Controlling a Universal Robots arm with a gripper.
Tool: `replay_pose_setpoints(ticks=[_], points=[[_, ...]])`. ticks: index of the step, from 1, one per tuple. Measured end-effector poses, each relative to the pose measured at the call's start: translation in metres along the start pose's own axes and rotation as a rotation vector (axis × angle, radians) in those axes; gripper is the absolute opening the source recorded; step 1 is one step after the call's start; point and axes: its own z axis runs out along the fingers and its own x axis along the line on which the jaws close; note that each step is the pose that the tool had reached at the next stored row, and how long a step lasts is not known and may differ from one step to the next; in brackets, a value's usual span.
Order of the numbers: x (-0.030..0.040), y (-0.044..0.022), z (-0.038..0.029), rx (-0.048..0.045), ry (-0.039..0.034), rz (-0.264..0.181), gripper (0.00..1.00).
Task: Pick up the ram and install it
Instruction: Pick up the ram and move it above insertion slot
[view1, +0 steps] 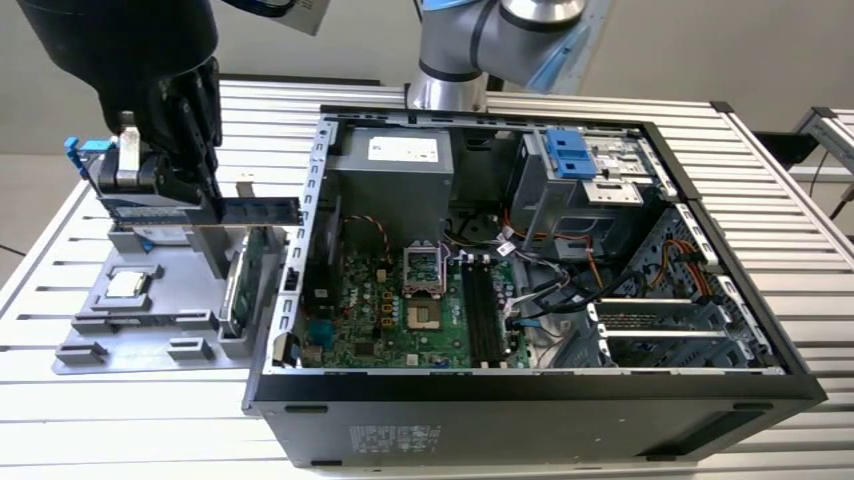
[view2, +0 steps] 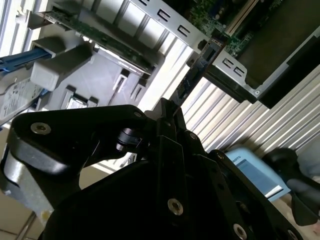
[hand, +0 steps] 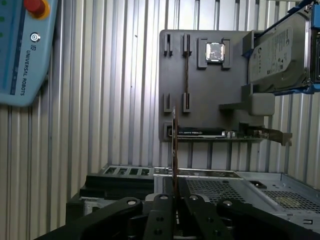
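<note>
One tabletop (view1: 787, 200): slatted metal, spread under everything else.
Computer case (view1: 534, 400): black tower laid on its side, open on top, with the motherboard showing; in the exterior view's right half.
Arm (view1: 127, 40): rooted behind the case, reaching across to the exterior view's left, with the bulky black wrist hanging low and pointing almost straight down.
Fixture (view1: 94, 330): grey parts holder, flat on the tabletop under the wrist, just beside the case's wall.
Hard drive (hand: 272, 55): silver with blue rails, seated at one end of the fixture.
Expansion card (view1: 240, 285): green, standing on edge in the fixture, on the side nearest the case.
End effector (hand: 175, 190): black fingers (view2: 165, 112) closed, pinching the ram (view1: 263, 212) near its middle.
Ram (view2: 192, 80): thin dark stick, edge-on in the first wrist view (hand: 174, 145); held level above the fixture, one end pointing at the case and just beside its wall.
Memory slots (view1: 481, 310): long, black, on the motherboard, well apart from the ram.
Processor chip (view1: 127, 285): small silver square, lying in a pocket of the fixture.
</note>
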Motion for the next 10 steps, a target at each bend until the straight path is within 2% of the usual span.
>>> replay_pose_setpoints(ticks=[10], points=[[0.0004, -0.0137, -0.0004, 0.0000, 0.0000, 0.000, 0.00]])
